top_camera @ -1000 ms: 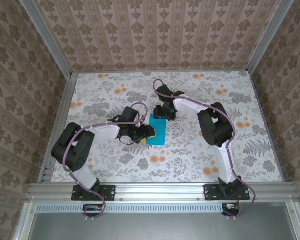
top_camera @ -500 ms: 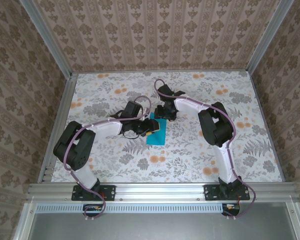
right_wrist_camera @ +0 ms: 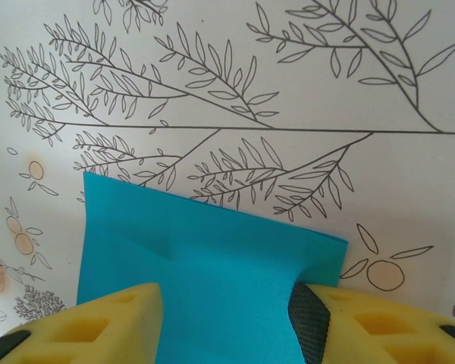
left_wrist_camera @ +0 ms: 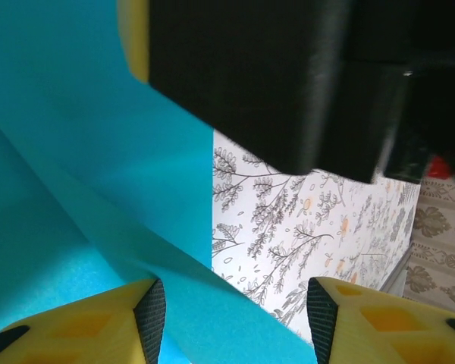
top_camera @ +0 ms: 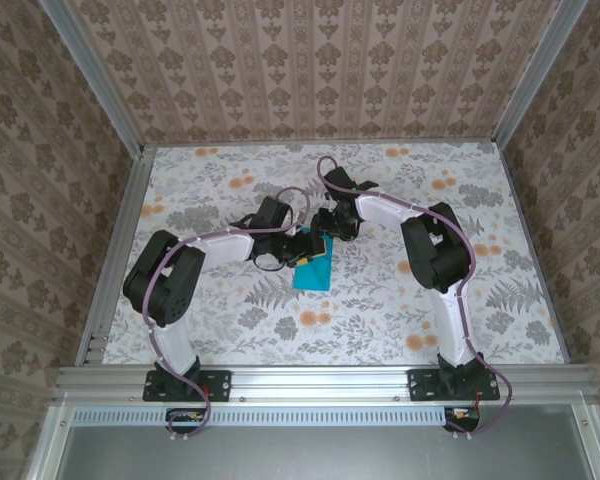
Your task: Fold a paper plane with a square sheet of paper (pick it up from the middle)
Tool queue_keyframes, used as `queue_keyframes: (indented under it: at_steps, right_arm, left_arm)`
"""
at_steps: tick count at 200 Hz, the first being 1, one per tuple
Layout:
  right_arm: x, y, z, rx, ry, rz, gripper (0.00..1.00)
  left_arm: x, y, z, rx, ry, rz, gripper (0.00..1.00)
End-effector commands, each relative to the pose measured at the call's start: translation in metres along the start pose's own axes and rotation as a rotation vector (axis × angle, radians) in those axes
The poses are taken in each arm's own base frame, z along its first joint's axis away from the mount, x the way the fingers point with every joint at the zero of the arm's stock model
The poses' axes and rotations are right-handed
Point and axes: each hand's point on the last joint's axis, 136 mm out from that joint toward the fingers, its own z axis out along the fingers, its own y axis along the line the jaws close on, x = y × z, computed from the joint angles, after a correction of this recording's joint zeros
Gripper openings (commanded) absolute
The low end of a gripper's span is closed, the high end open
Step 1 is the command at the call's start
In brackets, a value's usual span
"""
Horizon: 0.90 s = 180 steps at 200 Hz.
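the square sheet of paper (top_camera: pixel 312 270) lies on the floral surface (top_camera: pixel 430 300) with a layer of it lifted. both my jaws are over it, the left jaws reaching in over its middle from the sheet's left side and the right jaws from just beyond its far edge.

my left jaws stand roughly half open and hold nothing. one yellow finger (left_wrist_camera: pixel 76 330) sits over the sheet (left_wrist_camera: pixel 61 189) and the other (left_wrist_camera: pixel 387 322) over bare surface (left_wrist_camera: pixel 288 227) past the sheet's edge, so that edge runs through the gap between them. a diagonal line crosses the sheet here, the edge of the lifted layer. a black body (left_wrist_camera: pixel 273 76) with a yellow strip hangs close above the sheet.

my right jaws are also about half open, with nothing clamped. the sheet (right_wrist_camera: pixel 212 265) fills the gap between them and spreads out past the left finger (right_wrist_camera: pixel 83 326). the black pad (right_wrist_camera: pixel 307 315) of the right finger touches the sheet's side edge just below its corner, where the paper buckles a little. whether it presses the sheet down i cannot tell.
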Motion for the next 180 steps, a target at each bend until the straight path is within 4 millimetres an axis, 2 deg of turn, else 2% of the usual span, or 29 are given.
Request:
queue_keyframes:
  at_steps: [1, 32, 34, 73, 103, 123, 151, 180]
  right_arm:
    - [0.031, -0.034, 0.029, 0.062, 0.116, 0.065, 0.53]
    - [0.026, -0.025, 0.018, -0.022, 0.115, 0.088, 0.53]
    - [0.021, -0.021, 0.018, -0.041, 0.098, 0.082, 0.53]
    - [0.006, 0.010, -0.011, -0.240, 0.067, 0.057, 0.53]
    - [0.005, 0.018, -0.035, -0.320, 0.027, 0.032, 0.52]
    - [0.013, 0.013, -0.050, -0.347, 0.004, 0.018, 0.51]
    - [0.037, 0.008, -0.069, -0.376, 0.002, -0.034, 0.48]
    - [0.062, 0.006, -0.078, -0.405, 0.027, -0.052, 0.46]
  left_arm:
    - [-0.005, -0.005, 0.005, -0.001, 0.000, 0.023, 0.55]
    - [-0.005, 0.006, 0.007, -0.044, -0.001, 0.007, 0.54]
    - [-0.005, 0.007, 0.007, -0.047, 0.000, 0.005, 0.54]
    - [-0.004, 0.019, 0.008, -0.091, -0.001, -0.014, 0.51]
    - [-0.004, 0.024, 0.008, -0.107, -0.002, -0.023, 0.49]
    - [-0.003, 0.025, 0.008, -0.111, -0.003, -0.026, 0.49]
    - [-0.003, 0.026, 0.009, -0.113, -0.004, -0.028, 0.48]
    - [-0.003, 0.027, 0.010, -0.113, -0.002, -0.030, 0.48]
